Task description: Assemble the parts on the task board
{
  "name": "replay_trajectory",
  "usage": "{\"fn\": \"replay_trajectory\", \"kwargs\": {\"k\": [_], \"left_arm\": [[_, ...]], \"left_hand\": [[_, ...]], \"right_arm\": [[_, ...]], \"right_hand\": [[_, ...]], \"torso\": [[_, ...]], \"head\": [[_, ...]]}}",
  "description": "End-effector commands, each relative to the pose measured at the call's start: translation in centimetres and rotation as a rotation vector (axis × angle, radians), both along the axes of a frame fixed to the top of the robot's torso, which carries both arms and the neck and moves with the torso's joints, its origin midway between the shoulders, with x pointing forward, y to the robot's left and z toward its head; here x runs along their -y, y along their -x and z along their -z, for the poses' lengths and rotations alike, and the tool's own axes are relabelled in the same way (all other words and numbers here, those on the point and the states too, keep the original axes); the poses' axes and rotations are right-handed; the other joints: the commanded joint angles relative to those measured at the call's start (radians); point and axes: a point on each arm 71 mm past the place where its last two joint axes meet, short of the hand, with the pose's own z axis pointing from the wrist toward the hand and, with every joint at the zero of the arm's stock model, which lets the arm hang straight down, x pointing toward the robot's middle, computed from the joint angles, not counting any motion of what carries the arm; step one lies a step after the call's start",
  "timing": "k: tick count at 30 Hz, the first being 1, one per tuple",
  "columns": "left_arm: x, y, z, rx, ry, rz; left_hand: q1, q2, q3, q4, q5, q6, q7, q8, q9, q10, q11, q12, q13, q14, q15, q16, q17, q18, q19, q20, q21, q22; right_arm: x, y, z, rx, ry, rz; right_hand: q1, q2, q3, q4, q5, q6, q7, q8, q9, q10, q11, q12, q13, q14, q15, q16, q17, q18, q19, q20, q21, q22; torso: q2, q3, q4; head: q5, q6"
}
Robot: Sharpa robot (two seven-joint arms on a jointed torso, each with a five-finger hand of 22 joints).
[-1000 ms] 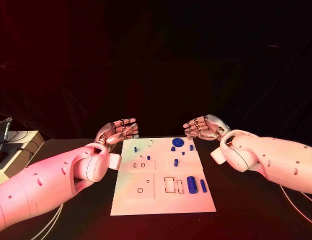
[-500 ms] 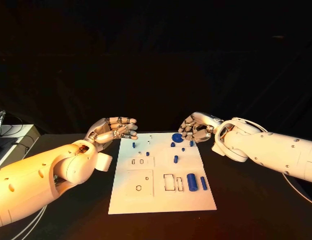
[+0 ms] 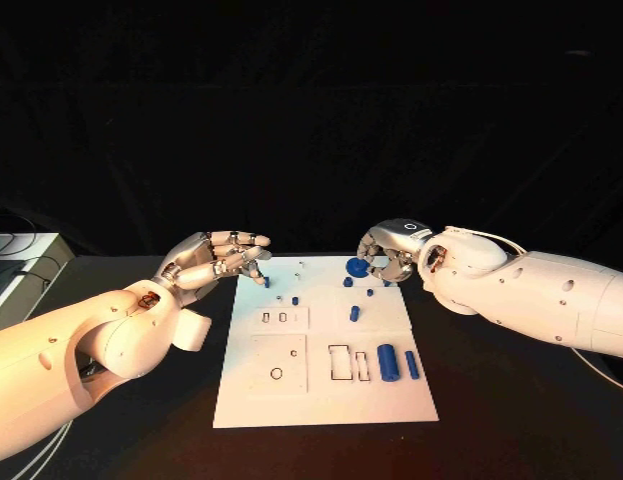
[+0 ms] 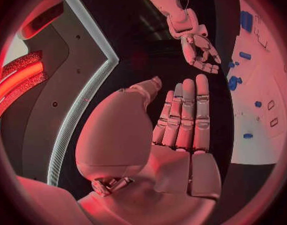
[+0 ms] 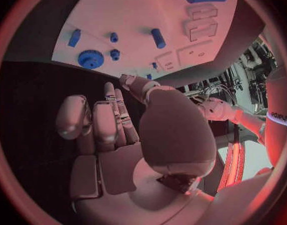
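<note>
The blue gear (image 3: 356, 267) lies flat at the far edge of the white task board (image 3: 304, 400), just beside the right hand (image 3: 393, 252), which hovers over that corner with fingers curled downward and holding nothing. It is the nearer hand, so the gear looks like its target. The left hand (image 3: 220, 258) hangs off the board's far left corner, fingers bent but apart, empty. Nearer the robot, a larger blue cylinder (image 3: 388, 362) lies lengthwise by two rectangular slots (image 3: 339, 362).

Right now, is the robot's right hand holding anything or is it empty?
Empty. The right hand hovers by the gear at the board's far end, and the right wrist view shows its fingers apart with nothing between them.
</note>
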Motion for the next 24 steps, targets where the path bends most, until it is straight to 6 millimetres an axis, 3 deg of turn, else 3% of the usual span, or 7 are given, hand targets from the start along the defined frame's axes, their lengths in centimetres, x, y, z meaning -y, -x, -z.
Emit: {"fn": "replay_trajectory", "kwargs": {"k": [1, 5, 24], "left_arm": [[0.1, 0.2, -0.3, 0.010, -0.005, 0.015], [0.0, 0.2, -0.5, 0.015, -0.007, 0.009], [-0.3, 0.2, -1.4, 0.032, -0.002, -0.002]], "left_hand": [[-0.010, -0.002, 0.012, 0.000, 0.004, 0.007, -0.001, -0.006, 0.003, 0.008, -0.002, -0.007, 0.002, 0.002, -0.006, 0.032, 0.017, 0.001, -0.014, 0.000, 0.032, 0.021], [-0.021, -0.008, 0.012, 0.003, 0.004, 0.002, 0.001, -0.010, 0.003, 0.005, 0.000, -0.009, 0.003, -0.002, -0.005, 0.049, 0.027, 0.001, -0.024, 0.001, 0.050, 0.033], [-0.032, -0.010, 0.018, 0.002, 0.004, -0.004, 0.005, -0.018, 0.005, -0.011, 0.004, -0.015, 0.006, -0.009, -0.002, 0.097, 0.049, 0.002, -0.045, 0.004, 0.099, 0.065]], "right_arm": [[-0.4, -0.1, -0.1, 0.043, 0.068, 0.003], [-0.7, -0.2, 0.0, 0.041, 0.074, 0.001], [-1.3, -0.9, 1.1, 0.011, 0.091, 0.023]], "right_hand": [[0.001, -0.009, 0.007, 0.003, -0.005, -0.004, 0.003, -0.004, 0.004, -0.010, 0.000, -0.004, -0.001, 0.028, 0.011, 0.026, 0.027, -0.011, 0.014, 0.005, 0.020, 0.028], [0.001, -0.010, 0.007, 0.006, -0.007, -0.005, 0.005, -0.006, 0.009, -0.021, 0.003, -0.005, -0.001, 0.033, 0.014, 0.054, 0.056, -0.016, 0.025, 0.008, 0.043, 0.061], [-0.003, -0.011, -0.002, 0.013, -0.015, -0.006, 0.009, -0.010, 0.016, -0.039, 0.008, -0.002, 0.001, 0.034, 0.019, 0.084, 0.082, -0.022, 0.037, 0.015, 0.070, 0.101]], "torso": [[0.017, -0.0015, 0.0067], [0.024, -0.0020, 0.0090], [0.052, 0.0051, 0.0153]], "head": [[-0.004, -0.002], [-0.005, -0.001], [-0.007, -0.003]]}}
